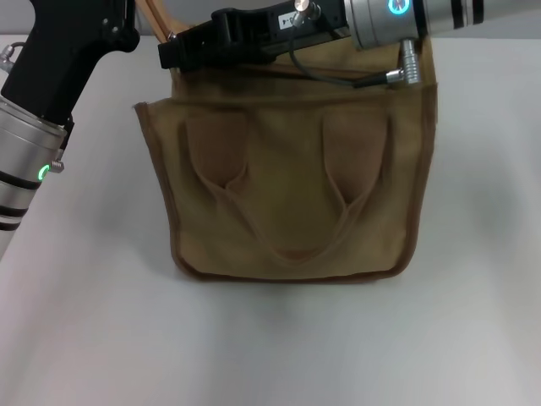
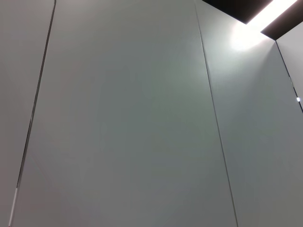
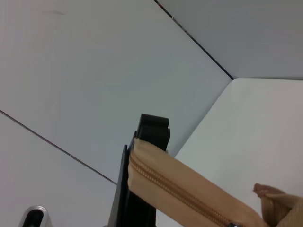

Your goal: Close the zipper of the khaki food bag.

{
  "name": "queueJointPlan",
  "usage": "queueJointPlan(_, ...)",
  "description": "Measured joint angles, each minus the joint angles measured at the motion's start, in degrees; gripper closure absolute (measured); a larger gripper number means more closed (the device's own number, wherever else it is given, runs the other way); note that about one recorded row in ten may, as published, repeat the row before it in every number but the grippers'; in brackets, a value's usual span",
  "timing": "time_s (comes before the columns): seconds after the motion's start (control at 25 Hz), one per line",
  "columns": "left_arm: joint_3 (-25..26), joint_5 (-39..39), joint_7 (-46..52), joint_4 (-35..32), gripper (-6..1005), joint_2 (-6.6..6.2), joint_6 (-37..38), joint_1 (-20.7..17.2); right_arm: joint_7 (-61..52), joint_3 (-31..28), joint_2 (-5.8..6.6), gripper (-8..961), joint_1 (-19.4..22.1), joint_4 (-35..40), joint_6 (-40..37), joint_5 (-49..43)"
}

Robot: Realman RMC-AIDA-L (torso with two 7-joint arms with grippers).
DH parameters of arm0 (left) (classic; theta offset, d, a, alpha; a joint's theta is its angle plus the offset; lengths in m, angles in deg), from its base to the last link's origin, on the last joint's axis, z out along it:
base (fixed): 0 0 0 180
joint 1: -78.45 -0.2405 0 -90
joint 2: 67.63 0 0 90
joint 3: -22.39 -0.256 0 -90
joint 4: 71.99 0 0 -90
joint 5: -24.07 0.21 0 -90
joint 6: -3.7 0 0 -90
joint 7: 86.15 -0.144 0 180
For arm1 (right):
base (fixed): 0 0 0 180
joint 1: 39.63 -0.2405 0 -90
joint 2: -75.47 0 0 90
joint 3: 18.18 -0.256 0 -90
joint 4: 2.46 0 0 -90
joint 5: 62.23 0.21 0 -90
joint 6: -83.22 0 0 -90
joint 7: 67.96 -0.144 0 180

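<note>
The khaki food bag (image 1: 287,194) stands on the white table, its front pocket and one looped handle (image 1: 292,249) facing me. My right arm reaches across the bag's top from the right, and my right gripper (image 1: 173,52) is at the top left corner. In the right wrist view the tan zipper (image 3: 180,189) runs closed along its tape, with the small metal slider (image 3: 233,223) at the picture's edge. The left gripper (image 3: 150,137) is shut on the raised far end of the zipper tape. In the head view only the left arm's black body (image 1: 68,51) and silver wrist show, left of the bag.
The white table (image 1: 270,347) stretches around the bag. A black cable (image 1: 338,78) from the right arm hangs over the bag's top edge. The left wrist view shows only grey wall panels (image 2: 142,118) and a ceiling light.
</note>
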Motion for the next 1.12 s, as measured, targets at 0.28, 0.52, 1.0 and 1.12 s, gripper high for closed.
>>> queueJointPlan(0.28, -0.05, 0.0, -0.06, 0.07, 900, 0.0, 0.17, 0.05, -0.25, 0.31, 0.01, 642, -0.1, 0.36, -0.35, -0.46)
queueJointPlan(0.52, -0.12, 0.08, -0.08, 0.11, 899, 0.0, 0.15, 0.04, 0.02, 0.32, 0.17, 856, 0.5, 1.66, -0.66, -3.25)
queueJointPlan(1.0, 0.03, -0.05, -0.08, -0.27, 897, 0.0, -0.1, 0.04, 3.12, -0.79, 0.37, 880, 0.74, 2.38, -1.99, -4.25)
queueJointPlan(1.12, 0.03, -0.3, -0.08, -0.37, 897, 0.0, -0.29, -0.1, 3.55, -0.91, 0.66, 851, 0.64, 2.92, -2.03, -4.46)
